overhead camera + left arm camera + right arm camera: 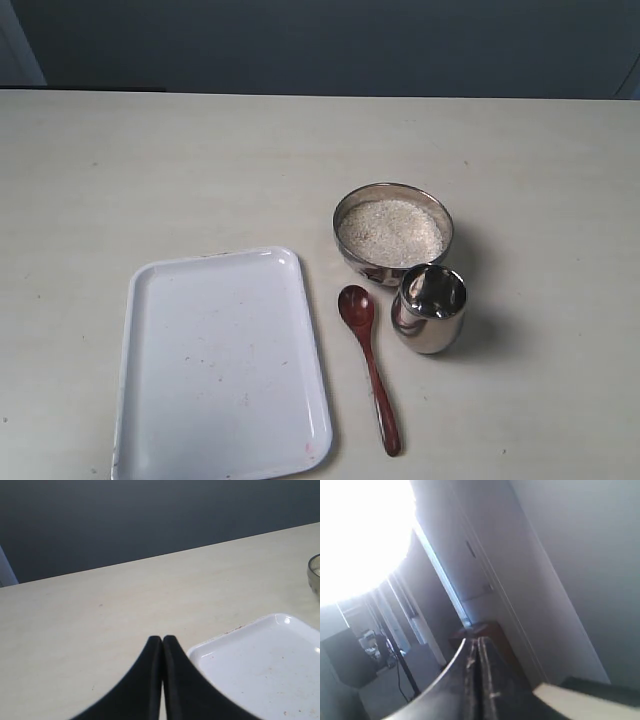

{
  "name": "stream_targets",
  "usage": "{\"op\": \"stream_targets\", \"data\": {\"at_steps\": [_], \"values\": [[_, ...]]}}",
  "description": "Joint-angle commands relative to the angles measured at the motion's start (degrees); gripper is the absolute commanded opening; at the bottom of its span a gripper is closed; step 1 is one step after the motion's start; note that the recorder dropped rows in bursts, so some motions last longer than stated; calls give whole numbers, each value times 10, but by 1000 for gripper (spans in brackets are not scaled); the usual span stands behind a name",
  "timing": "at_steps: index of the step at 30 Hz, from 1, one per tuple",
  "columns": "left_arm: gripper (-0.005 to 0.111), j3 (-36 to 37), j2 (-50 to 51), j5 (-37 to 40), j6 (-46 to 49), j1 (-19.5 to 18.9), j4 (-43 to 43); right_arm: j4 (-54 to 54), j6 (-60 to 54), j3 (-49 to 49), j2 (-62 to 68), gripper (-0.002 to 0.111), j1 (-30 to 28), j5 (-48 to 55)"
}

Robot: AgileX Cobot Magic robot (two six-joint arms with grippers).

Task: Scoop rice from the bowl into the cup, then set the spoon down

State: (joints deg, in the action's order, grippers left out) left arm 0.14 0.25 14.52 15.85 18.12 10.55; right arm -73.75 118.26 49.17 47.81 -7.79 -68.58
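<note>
Bench (150,170) stock: spoon (368,365) lying flat toward the near edge, between tray (220,360) and cup (428,315); bowl (358,262) of rice (390,230) just behind the cup. Left tool (162,639) and right tool (471,641): both closed on nothing. We judge pickup is next: open wide and pinch the slim handle mid-length.
</note>
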Motion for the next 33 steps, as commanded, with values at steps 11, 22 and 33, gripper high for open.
{"op": "stream_targets", "data": {"at_steps": [11,22,33], "values": [[1,-1,-2,-8,-3,3,0,-262,30,226,4,-1,-1,363],[1,-1,-2,-8,-3,3,-1,-262,30,206,35,-1,-1,288],[1,-1,-2,-8,-3,3,-1,-150,30,214,-16,-1,-1,283]]}}
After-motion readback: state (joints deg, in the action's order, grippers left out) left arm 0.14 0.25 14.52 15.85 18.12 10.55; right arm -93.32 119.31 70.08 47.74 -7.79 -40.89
